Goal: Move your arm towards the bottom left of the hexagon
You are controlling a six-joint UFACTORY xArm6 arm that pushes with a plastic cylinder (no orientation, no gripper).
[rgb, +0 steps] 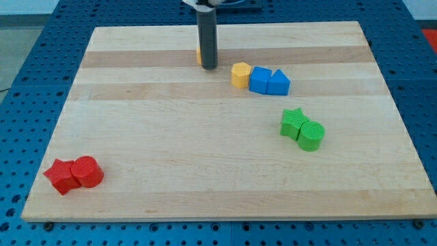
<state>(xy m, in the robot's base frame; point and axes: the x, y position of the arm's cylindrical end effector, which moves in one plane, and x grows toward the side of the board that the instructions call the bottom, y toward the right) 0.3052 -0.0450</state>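
My tip [209,67] is resting on the pale wooden desk [171,150] at the far side, a little left of centre. There is no claw on this arm, so there is nothing to call wide, narrow or holding; the straight dark rod is carrying nothing and can only push. Just behind the rod, on its left edge, a sliver of a small orange block [199,55] is peeking out; its shape cannot be made out because the rod is hiding most of it.

The task's thing, the yellow hexagon block [240,74], is sitting just to the right of my tip and slightly nearer, apart from it, not touching. It is pressing against a blue cube [260,80], which in turn is touching a blue triangular block [278,83], so the three are forming a short row running rightward. That packing matters, I judge: a shove from the left would be carrying the whole row along.

The bottom-left spot of the hexagon is lying near and slightly right of my tip, on bare wood, so I judge a short slide toward the near side should be reaching it without contact.

Well apart, a green star block [293,122] and a green cylinder [311,134] are touching at the right, and a red star-like block [61,175] and a red cylinder [88,171] are huddling at the near left corner.
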